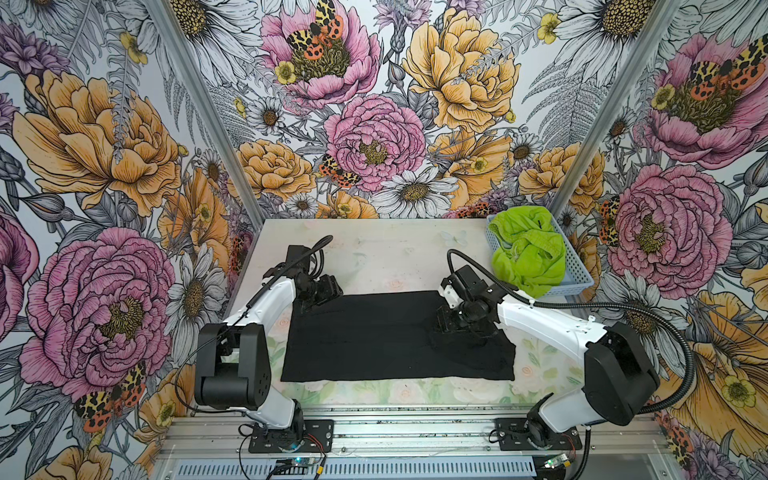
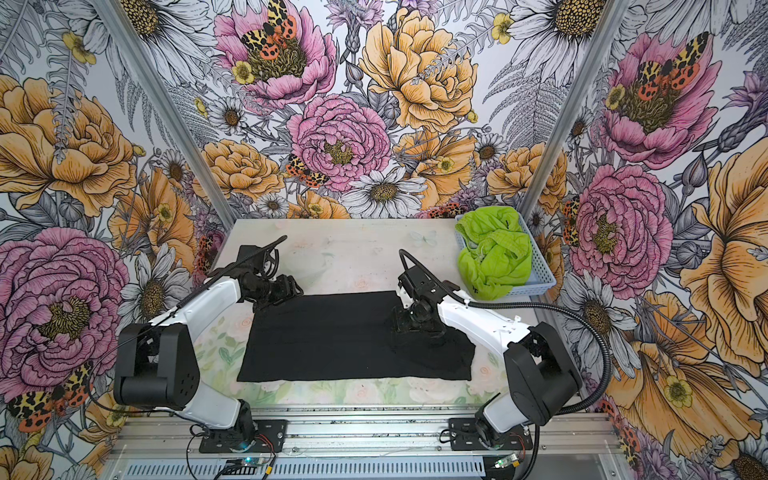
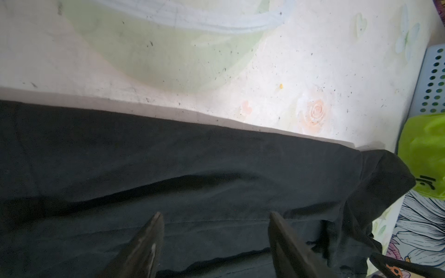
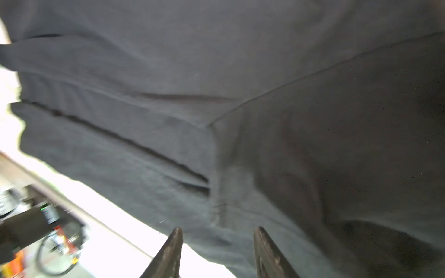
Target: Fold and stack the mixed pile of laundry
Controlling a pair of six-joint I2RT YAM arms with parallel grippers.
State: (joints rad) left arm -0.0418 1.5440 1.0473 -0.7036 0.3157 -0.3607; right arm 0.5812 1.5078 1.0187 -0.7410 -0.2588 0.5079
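The black T-shirt (image 1: 374, 336) (image 2: 332, 336) lies flat on the table as a wide folded rectangle. My left gripper (image 1: 306, 308) (image 2: 262, 305) stands open at the shirt's far left corner; in the left wrist view (image 3: 215, 214) only flat black cloth (image 3: 168, 180) shows between its fingers. My right gripper (image 1: 446, 325) (image 2: 401, 327) hangs open low over the shirt's right part. In the right wrist view (image 4: 218, 228) its tips straddle layered cloth (image 4: 216, 72) near an edge, gripping nothing. The lime-green shorts (image 1: 528, 253) (image 2: 494, 257) (image 3: 426, 154) sit crumpled in the basket, spilling over its near end.
The light-blue perforated basket (image 1: 577, 266) (image 2: 540, 266) (image 3: 433, 79) stands at the table's far right corner. Floral walls close in the table on three sides. Both arm bases sit on the metal rail (image 1: 415, 432) along the near edge.
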